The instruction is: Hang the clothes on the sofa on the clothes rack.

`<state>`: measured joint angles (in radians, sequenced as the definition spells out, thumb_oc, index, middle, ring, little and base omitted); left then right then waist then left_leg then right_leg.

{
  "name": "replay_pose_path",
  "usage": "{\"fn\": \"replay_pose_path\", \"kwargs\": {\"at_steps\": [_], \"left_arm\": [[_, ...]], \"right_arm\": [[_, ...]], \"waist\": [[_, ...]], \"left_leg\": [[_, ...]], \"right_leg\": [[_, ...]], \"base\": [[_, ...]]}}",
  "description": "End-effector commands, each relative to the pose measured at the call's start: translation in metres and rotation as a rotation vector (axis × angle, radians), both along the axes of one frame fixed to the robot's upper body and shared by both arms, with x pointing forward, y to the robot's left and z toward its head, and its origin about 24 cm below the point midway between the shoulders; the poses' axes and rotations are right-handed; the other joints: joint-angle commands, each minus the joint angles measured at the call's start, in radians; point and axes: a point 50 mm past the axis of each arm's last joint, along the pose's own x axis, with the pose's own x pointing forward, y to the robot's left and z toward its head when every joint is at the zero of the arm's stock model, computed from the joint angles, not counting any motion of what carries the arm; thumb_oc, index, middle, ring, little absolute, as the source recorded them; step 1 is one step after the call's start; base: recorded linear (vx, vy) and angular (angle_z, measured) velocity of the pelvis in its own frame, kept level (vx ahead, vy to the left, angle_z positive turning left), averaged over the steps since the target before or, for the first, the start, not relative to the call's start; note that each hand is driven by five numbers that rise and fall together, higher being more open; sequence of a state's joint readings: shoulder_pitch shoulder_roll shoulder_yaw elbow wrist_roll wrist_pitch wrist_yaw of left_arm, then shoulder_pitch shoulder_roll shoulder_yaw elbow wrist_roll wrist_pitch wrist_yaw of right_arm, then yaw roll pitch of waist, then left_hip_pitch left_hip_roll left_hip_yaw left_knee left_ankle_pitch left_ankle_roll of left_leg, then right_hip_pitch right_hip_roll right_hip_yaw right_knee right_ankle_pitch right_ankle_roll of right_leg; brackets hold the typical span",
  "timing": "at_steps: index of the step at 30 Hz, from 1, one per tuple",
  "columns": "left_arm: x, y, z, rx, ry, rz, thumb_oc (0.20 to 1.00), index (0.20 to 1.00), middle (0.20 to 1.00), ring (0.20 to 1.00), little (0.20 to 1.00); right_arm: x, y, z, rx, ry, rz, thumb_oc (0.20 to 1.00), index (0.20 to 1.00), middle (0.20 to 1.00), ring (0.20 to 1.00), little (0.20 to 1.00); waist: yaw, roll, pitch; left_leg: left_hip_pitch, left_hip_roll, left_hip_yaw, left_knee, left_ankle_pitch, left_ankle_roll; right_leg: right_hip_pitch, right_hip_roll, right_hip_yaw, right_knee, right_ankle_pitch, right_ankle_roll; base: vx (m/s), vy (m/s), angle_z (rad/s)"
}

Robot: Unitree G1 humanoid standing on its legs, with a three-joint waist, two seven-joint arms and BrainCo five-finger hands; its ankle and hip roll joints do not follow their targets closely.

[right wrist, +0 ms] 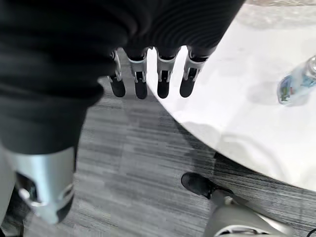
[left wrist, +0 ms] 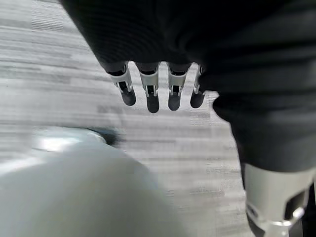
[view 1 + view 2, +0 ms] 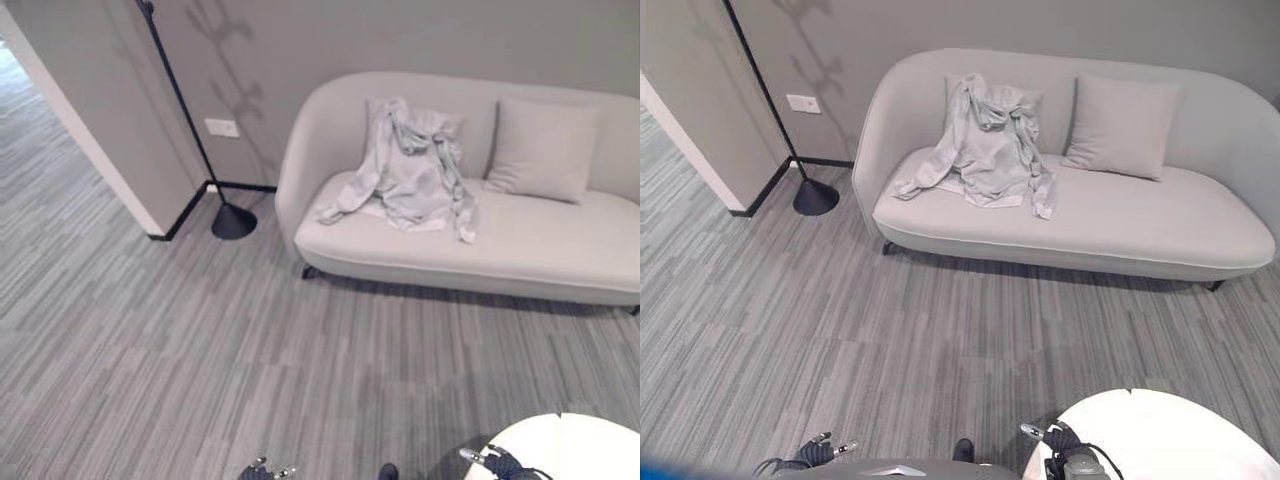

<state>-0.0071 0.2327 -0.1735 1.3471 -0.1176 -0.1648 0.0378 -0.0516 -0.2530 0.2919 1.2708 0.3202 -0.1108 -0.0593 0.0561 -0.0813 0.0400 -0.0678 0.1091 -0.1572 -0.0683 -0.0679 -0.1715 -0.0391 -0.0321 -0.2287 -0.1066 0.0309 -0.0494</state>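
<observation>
A crumpled light grey garment (image 3: 412,172) lies draped over the seat and backrest of the pale sofa (image 3: 540,250), on its left half. The clothes rack (image 3: 187,118), a thin black pole on a round black base (image 3: 233,221), stands by the wall to the sofa's left. My left hand (image 2: 153,89) hangs low by my side with its fingers straight and nothing in it. My right hand (image 1: 148,76) also hangs low, fingers straight and empty, next to a round white table. Both hands are far from the garment.
A grey cushion (image 3: 543,148) leans on the sofa's right half. A round white table (image 3: 1150,435) stands at my right, with a clear bottle (image 1: 297,84) on it. A wall corner (image 3: 110,170) juts out at the left. Striped grey carpet (image 3: 250,340) spreads between me and the sofa.
</observation>
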Motion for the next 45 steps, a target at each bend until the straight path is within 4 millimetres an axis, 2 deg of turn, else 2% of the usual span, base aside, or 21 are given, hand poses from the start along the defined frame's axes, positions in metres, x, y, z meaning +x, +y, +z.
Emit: {"fn": "replay_pose_path", "kwargs": {"at_steps": [1, 3, 7, 8, 11, 13, 20, 23, 24, 25, 26, 27, 28, 30, 31, 34, 36, 38, 41, 42, 45], "left_arm": [[0.002, 0.001, 0.0, 0.0, -0.001, 0.027, 1.0, 1.0, 1.0, 1.0, 1.0], [0.0, 0.001, 0.0, -0.001, 0.007, 0.024, 1.0, 1.0, 1.0, 1.0, 1.0], [-0.005, 0.004, -0.001, 0.002, 0.024, 0.03, 1.0, 1.0, 1.0, 1.0, 1.0], [-0.014, 0.004, -0.002, 0.002, 0.053, 0.023, 1.0, 1.0, 1.0, 1.0, 1.0], [-0.019, 0.006, -0.002, 0.011, 0.07, 0.024, 1.0, 1.0, 1.0, 1.0, 1.0], [-0.018, 0.01, -0.001, 0.021, 0.07, 0.022, 1.0, 1.0, 1.0, 1.0, 1.0], [-0.011, 0.014, 0.001, 0.035, 0.053, 0.0, 1.0, 1.0, 1.0, 1.0, 1.0], [-0.007, 0.017, 0.002, 0.043, 0.044, 0.001, 1.0, 1.0, 1.0, 1.0, 1.0], [-0.005, 0.019, 0.003, 0.046, 0.034, 0.011, 1.0, 1.0, 1.0, 1.0, 1.0], [-0.005, 0.019, 0.003, 0.046, 0.034, 0.011, 1.0, 1.0, 1.0, 1.0, 1.0], [-0.006, 0.019, 0.003, 0.044, 0.037, 0.01, 1.0, 1.0, 1.0, 1.0, 1.0], [-0.009, 0.019, 0.002, 0.045, 0.052, 0.005, 1.0, 1.0, 1.0, 1.0, 1.0], [-0.009, 0.019, 0.002, 0.045, 0.052, 0.005, 1.0, 1.0, 1.0, 1.0, 1.0], [-0.018, 0.018, 0.0, 0.043, 0.091, -0.013, 1.0, 1.0, 1.0, 1.0, 1.0], [-0.019, 0.018, 0.0, 0.041, 0.092, -0.012, 1.0, 1.0, 1.0, 1.0, 1.0], [-0.014, 0.017, 0.001, 0.036, 0.072, -0.014, 1.0, 1.0, 1.0, 1.0, 1.0], [-0.009, 0.015, 0.001, 0.035, 0.053, -0.017, 1.0, 1.0, 1.0, 1.0, 1.0], [-0.002, 0.01, 0.002, 0.034, 0.036, -0.046, 1.0, 1.0, 1.0, 1.0, 1.0], [0.009, 0.001, 0.001, 0.027, 0.017, -0.098, 1.0, 1.0, 1.0, 1.0, 1.0], [0.011, 0.0, 0.002, 0.027, 0.016, -0.121, 1.0, 1.0, 1.0, 1.0, 1.0], [0.008, 0.004, 0.002, 0.036, 0.019, -0.098, 1.0, 1.0, 1.0, 1.0, 1.0]], "right_arm": [[0.008, 0.001, 0.002, -0.008, -0.033, -0.005, 1.0, 1.0, 1.0, 1.0, 1.0], [0.006, 0.002, 0.001, -0.008, -0.028, -0.001, 1.0, 1.0, 1.0, 1.0, 1.0], [0.005, 0.004, 0.0, -0.005, -0.022, 0.006, 1.0, 1.0, 1.0, 1.0, 1.0], [0.002, 0.008, -0.001, 0.002, -0.006, 0.028, 1.0, 1.0, 1.0, 1.0, 1.0], [-0.001, 0.01, -0.003, 0.001, 0.007, 0.041, 1.0, 1.0, 1.0, 1.0, 1.0], [-0.003, 0.016, -0.004, 0.016, 0.014, 0.053, 1.0, 1.0, 1.0, 1.0, 1.0], [0.001, 0.023, -0.005, 0.035, 0.012, 0.073, 1.0, 1.0, 1.0, 1.0, 1.0], [0.002, 0.025, -0.004, 0.042, 0.01, 0.076, 1.0, 1.0, 1.0, 1.0, 1.0], [0.005, 0.025, -0.004, 0.047, 0.001, 0.074, 1.0, 1.0, 1.0, 1.0, 1.0], [0.005, 0.025, -0.004, 0.047, 0.001, 0.074, 1.0, 1.0, 1.0, 1.0, 1.0], [0.009, 0.024, -0.002, 0.043, -0.012, 0.07, 1.0, 1.0, 1.0, 1.0, 1.0], [0.009, 0.024, -0.002, 0.045, -0.013, 0.063, 1.0, 1.0, 1.0, 1.0, 1.0], [0.009, 0.024, -0.002, 0.045, -0.013, 0.063, 1.0, 1.0, 1.0, 1.0, 1.0], [0.005, 0.025, -0.004, 0.049, -0.007, 0.056, 1.0, 1.0, 1.0, 1.0, 1.0], [0.004, 0.025, -0.004, 0.047, -0.004, 0.057, 1.0, 1.0, 1.0, 1.0, 1.0], [0.001, 0.023, -0.004, 0.044, -0.001, 0.049, 1.0, 1.0, 1.0, 1.0, 1.0], [0.002, 0.021, -0.004, 0.037, 0.004, 0.045, 1.0, 1.0, 1.0, 1.0, 1.0], [0.002, 0.018, -0.004, 0.024, 0.016, 0.041, 1.0, 1.0, 1.0, 1.0, 1.0], [0.0, 0.014, -0.004, 0.005, 0.031, 0.031, 1.0, 1.0, 1.0, 1.0, 1.0], [-0.001, 0.013, -0.004, 0.004, 0.035, 0.029, 1.0, 1.0, 1.0, 1.0, 1.0], [-0.007, 0.011, -0.005, 0.006, 0.044, 0.014, 1.0, 1.0, 1.0, 1.0, 1.0]], "waist": [[0.021, 0.067, 0.052], [0.036, 0.072, 0.063], [0.054, 0.08, 0.076], [0.065, 0.08, 0.066], [0.066, 0.081, 0.053], [0.057, 0.063, 0.033], [0.051, 0.033, -0.004], [0.052, 0.036, -0.005], [0.05, 0.051, 0.003], [0.05, 0.051, 0.003], [0.033, 0.074, 0.025], [0.02, 0.097, 0.04], [0.02, 0.096, 0.041], [0.005, 0.115, 0.052], [0.006, 0.116, 0.056], [0.021, 0.109, 0.062], [0.024, 0.098, 0.069], [0.008, 0.101, 0.07], [-0.033, 0.112, 0.081], [-0.037, 0.107, 0.078], [-0.052, 0.069, 0.061]], "left_leg": [[-0.12, -0.113, 0.015, -0.019, 0.138, 0.081], [-0.195, -0.154, 0.033, -0.019, 0.142, 0.078], [-0.241, -0.175, 0.075, -0.019, 0.175, 0.069], [-0.221, -0.172, 0.094, -0.019, 0.181, 0.084], [-0.196, -0.159, 0.094, -0.019, 0.206, 0.086], [-0.159, -0.14, 0.117, -0.019, 0.222, 0.092], [-0.082, -0.159, 0.157, -0.019, 0.156, 0.142], [-0.059, -0.167, 0.16, -0.019, 0.136, 0.157], [-0.029, -0.166, 0.154, -0.019, 0.123, 0.172], [-0.03, -0.167, 0.155, -0.019, 0.123, 0.172], [0.008, -0.169, 0.155, -0.019, 0.106, 0.191], [0.049, -0.163, 0.155, -0.019, 0.09, 0.206], [0.05, -0.164, 0.155, -0.019, 0.09, 0.206], [0.091, -0.153, 0.16, -0.019, 0.066, 0.217], [0.109, -0.153, 0.159, -0.019, 0.054, 0.217], [0.141, -0.149, 0.147, -0.019, 0.019, 0.204], [0.159, -0.144, 0.125, -0.019, -0.007, 0.188], [0.18, -0.127, 0.106, -0.019, -0.035, 0.173], [0.209, -0.098, 0.114, -0.019, -0.05, 0.152], [0.215, -0.095, 0.109, -0.019, -0.056, 0.147], [0.235, -0.069, 0.101, -0.019, -0.078, 0.126]], "right_leg": [[-0.025, -0.012, -0.012, 0.019, -0.03, 0.204], [0.005, 0.003, 0.004, 0.019, -0.051, 0.197], [0.055, 0.025, 0.035, 0.019, -0.075, 0.182], [0.081, 0.039, 0.058, 0.019, -0.085, 0.176], [0.091, 0.043, 0.064, 0.019, -0.094, 0.179], [0.102, 0.029, 0.059, 0.019, -0.099, 0.188], [0.133, -0.028, 0.053, 0.041, -0.061, 0.228], [0.108, -0.05, 0.045, 0.121, -0.058, 0.243], [0.058, -0.065, 0.034, 0.245, -0.046, 0.254], [0.057, -0.066, 0.035, 0.249, -0.048, 0.254], [-0.003, -0.088, 0.017, 0.412, 0.003, 0.266], [-0.051, -0.111, -0.018, 0.547, 0.043, 0.262], [-0.052, -0.113, -0.017, 0.551, 0.041, 0.262], [-0.104, -0.128, -0.035, 0.662, 0.073, 0.257], [-0.117, -0.156, -0.049, 0.671, 0.07, 0.253], [-0.116, -0.243, -0.105, 0.49, 0.04, 0.238], [-0.126, -0.274, -0.104, 0.254, 0.084, 0.255], [-0.174, -0.279, -0.061, 0.06, 0.141, 0.286], [-0.291, -0.277, 0.006, 0.019, 0.15, 0.311], [-0.286, -0.265, 0.008, 0.019, 0.139, 0.311], [-0.24, -0.248, 0.004, 0.019, 0.18, 0.311]], "base": [[0.2, 0.014, -0.26], [0.21, 0.025, -0.26], [0.21, 0.043, -0.39], [0.39, 0.119, -0.37], [0.24, 0.089, -0.39], [0.46, 0.221, -0.22], [0.32, 0.176, -0.13], [0.19, 0.157, -0.11], [0.14, 0.132, -0.28], [0.27, 0.3, -0.19], [0.26, 0.279, -0.12], [0.26, 0.279, -0.13], [0.22, 0.158, -0.11], [0.22, 0.102, 0.03], [0.28, 0.061, 0.07], [0.31, -0.081, 0.05], [0.3, -0.193, 0.05], [0.36, -0.165, -0.1], [0.36, -0.151, -0.01], [0.42, -0.233, 0.24], [0.46, -0.327, 0.35]]}}
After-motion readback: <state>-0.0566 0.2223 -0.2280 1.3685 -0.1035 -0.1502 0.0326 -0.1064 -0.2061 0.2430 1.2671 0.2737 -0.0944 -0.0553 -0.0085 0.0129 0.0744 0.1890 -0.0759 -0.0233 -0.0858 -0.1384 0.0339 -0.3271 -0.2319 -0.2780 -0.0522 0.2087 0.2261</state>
